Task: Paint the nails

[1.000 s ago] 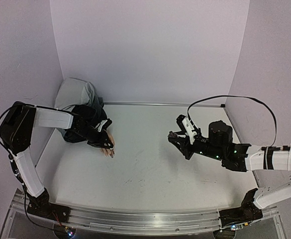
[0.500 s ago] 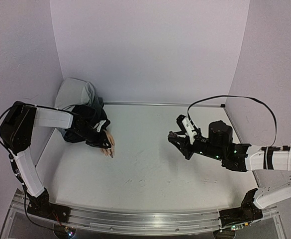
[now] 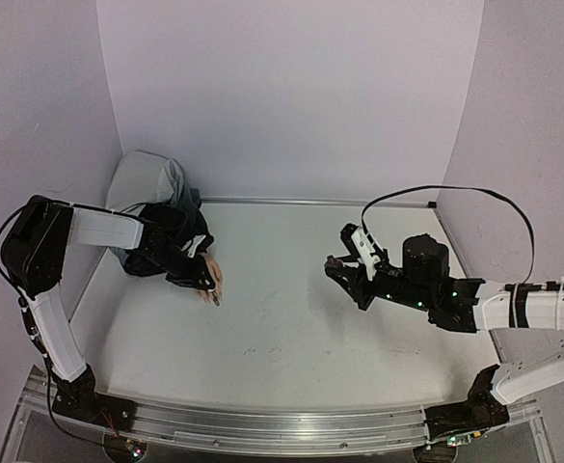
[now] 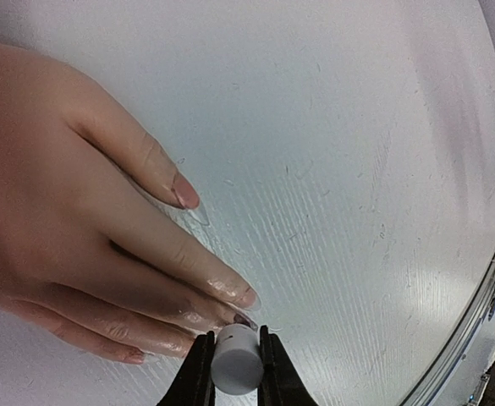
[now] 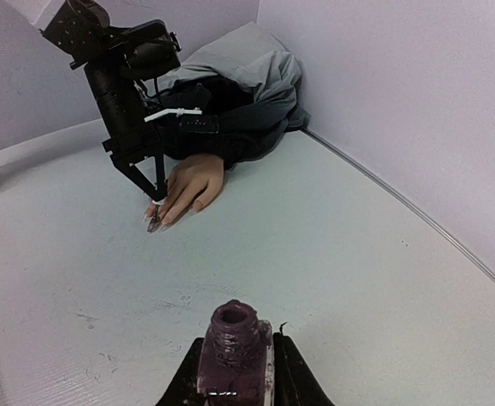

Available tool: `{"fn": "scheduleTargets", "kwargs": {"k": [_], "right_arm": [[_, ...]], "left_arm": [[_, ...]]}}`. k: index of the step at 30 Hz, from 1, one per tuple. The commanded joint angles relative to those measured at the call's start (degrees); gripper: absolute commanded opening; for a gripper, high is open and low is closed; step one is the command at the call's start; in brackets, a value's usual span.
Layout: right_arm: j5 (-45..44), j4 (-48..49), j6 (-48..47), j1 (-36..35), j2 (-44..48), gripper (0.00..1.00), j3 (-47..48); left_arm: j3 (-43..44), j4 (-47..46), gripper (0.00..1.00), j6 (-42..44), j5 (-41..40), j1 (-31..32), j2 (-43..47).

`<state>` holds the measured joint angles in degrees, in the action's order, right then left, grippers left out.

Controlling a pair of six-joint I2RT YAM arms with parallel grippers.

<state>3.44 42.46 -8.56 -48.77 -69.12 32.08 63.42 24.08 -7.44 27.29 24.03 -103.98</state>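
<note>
My left hand (image 4: 235, 376) is clenched on a small white cylindrical cap (image 4: 233, 362). The peach mannequin's tiny pointed nails (image 4: 245, 297) lie on the white counter (image 4: 357, 169) just beyond my fingertips. My right hand (image 5: 235, 376), well apart, grasps an open dark-purple polish bottle (image 5: 233, 338).

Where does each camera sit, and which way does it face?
Top: above, behind the bases, looking down on the table; left arm and right arm show.
Left wrist: on the left arm, facing down at the hand; left tool pinches a cap.
Right wrist: low, facing the left arm; right tool holds the open bottle.
All three show the hand.
</note>
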Motion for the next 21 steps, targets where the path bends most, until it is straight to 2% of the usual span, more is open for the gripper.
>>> {"fn": "scheduleTargets", "kwargs": {"k": [1,21], "right_arm": [[0.5,4.3,0.0,0.3,0.6,0.00,0.5],[0.8,4.2,0.1,0.6,0.7,0.00,0.3]], "left_arm": [[2.8,0.0,0.00,0.2,1.1,-0.2,-0.8],[1.8,0.2,0.00,0.1,2.7,0.0,-0.8]]}}
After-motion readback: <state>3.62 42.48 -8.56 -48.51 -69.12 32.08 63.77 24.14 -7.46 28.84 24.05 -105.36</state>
